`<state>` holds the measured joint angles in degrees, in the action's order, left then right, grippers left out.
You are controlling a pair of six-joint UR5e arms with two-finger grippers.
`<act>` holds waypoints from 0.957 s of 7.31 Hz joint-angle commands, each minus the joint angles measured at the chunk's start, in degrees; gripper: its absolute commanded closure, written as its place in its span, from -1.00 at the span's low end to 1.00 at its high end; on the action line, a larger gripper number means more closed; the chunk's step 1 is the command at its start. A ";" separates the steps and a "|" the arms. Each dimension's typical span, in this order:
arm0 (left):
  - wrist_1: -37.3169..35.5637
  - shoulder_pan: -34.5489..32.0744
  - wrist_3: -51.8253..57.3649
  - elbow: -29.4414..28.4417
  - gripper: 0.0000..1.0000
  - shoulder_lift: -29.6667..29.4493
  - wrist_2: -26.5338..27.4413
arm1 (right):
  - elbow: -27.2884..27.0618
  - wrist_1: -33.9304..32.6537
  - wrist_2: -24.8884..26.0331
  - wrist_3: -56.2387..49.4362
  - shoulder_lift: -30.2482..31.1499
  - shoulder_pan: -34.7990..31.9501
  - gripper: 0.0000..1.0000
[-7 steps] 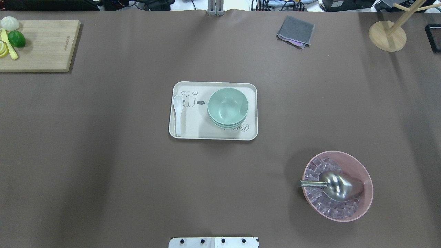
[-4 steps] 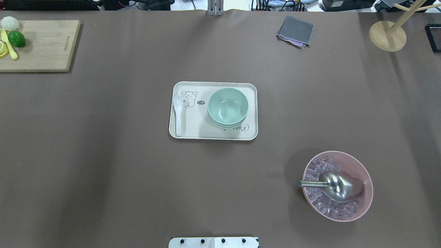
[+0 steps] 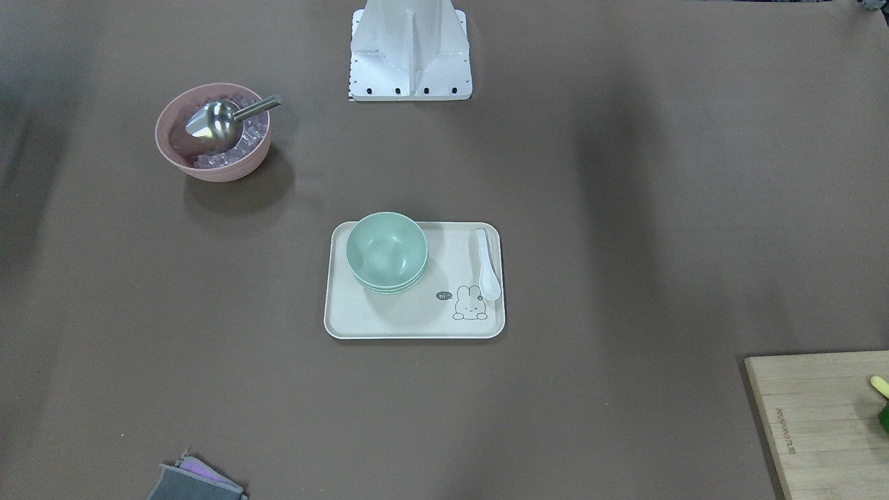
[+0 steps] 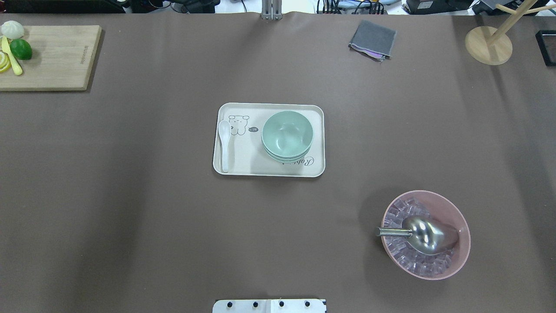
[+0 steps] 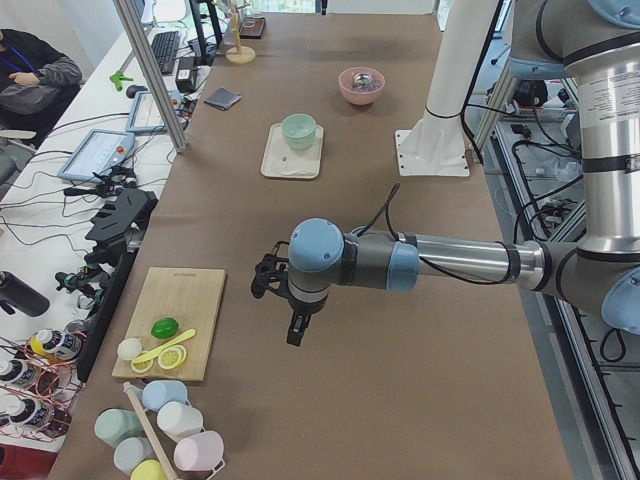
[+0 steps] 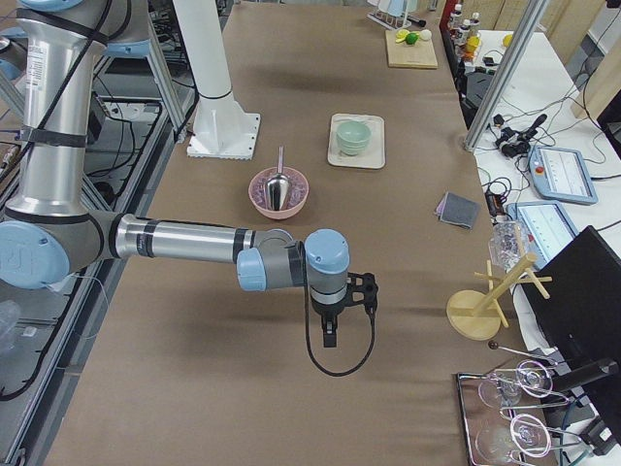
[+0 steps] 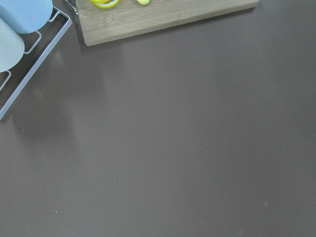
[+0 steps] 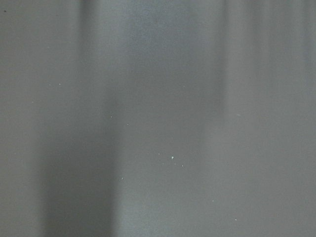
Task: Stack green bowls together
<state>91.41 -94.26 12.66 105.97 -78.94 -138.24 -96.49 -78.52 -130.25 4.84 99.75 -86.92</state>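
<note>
The pale mint-green bowls point(image 4: 287, 134) sit nested in one stack on the right part of a cream tray point(image 4: 243, 163) at the table's middle. The stack also shows in the front view point(image 3: 387, 251), in the left side view point(image 5: 298, 130) and in the right side view point(image 6: 353, 136). My left gripper point(image 5: 296, 334) shows only in the left side view, above bare table near the cutting board, far from the bowls. My right gripper point(image 6: 330, 337) shows in the right side view, above bare table. I cannot tell whether either is open or shut.
A white spoon point(image 4: 224, 143) lies on the tray's left. A pink bowl point(image 4: 456, 213) with ice cubes and a metal scoop point(image 4: 423, 234) stands at the near right. A cutting board point(image 4: 56, 56) with fruit, a grey cloth point(image 4: 372, 40) and a wooden stand point(image 4: 488, 45) lie along the far edge.
</note>
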 commanded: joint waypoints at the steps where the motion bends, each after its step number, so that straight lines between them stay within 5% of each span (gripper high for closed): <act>1: 0.00 -0.04 0.00 0.12 -0.97 0.01 -0.01 | -0.10 0.03 0.00 -0.01 0.00 0.00 -1.00; 7: 0.00 0.05 0.00 -0.15 -0.98 0.01 -0.01 | 0.07 0.03 -1.85 -0.09 0.00 0.00 -1.00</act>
<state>91.41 -94.26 12.66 105.93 -78.93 -138.25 -96.44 -78.49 -132.07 4.78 99.76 -86.92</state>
